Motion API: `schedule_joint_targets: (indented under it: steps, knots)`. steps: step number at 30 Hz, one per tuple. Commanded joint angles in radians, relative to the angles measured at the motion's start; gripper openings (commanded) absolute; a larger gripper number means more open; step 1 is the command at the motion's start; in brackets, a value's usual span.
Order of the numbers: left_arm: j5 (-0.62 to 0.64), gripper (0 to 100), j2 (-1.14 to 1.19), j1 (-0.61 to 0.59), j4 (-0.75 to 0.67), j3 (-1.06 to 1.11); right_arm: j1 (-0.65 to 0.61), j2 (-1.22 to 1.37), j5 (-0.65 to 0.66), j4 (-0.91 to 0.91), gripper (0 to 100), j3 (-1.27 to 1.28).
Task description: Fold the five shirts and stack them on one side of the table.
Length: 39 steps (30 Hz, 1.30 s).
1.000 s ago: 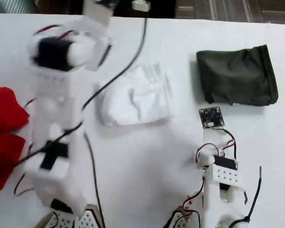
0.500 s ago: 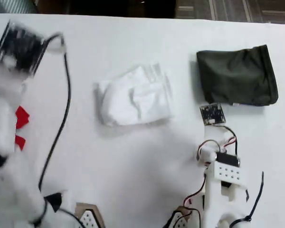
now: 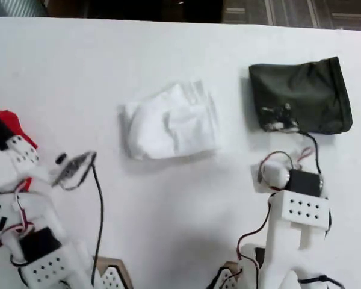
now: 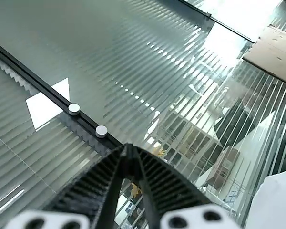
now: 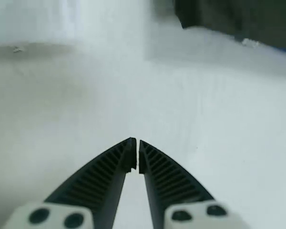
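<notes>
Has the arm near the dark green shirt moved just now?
Yes. The right arm has pushed forward toward the dark green shirt; its front end now reaches the shirt's near edge, where earlier it stopped short.

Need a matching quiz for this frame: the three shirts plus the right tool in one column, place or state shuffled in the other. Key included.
Column one
1. white shirt
2. dark green shirt
3. red shirt
4. right tool

Column two
A. at the high view's left edge
B. shut, tips together
C. middle of the table
D. right side of the table, far half

Pairs: 1-C, 2-D, 3-A, 4-B
</notes>
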Motion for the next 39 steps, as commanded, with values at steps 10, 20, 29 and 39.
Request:
schedule_joint_targets:
  steps: [10,20,29,39]
  knots:
    - [0.196,3,-0.157,-0.046,0.5,0.012,-0.326,0.424,-0.005,-0.045,2.0,-0.295]
    - [0.483,3,-0.152,-0.031,0.959,-0.079,-0.334,0.895,-0.005,0.122,2.0,-0.852]
    - [0.637,3,-0.152,0.017,1.036,-0.027,-0.498,1.283,-0.005,0.274,2.0,-1.445]
    - [0.756,3,0.029,0.103,1.189,-0.216,-0.556,1.692,-0.005,0.435,2.0,-1.959]
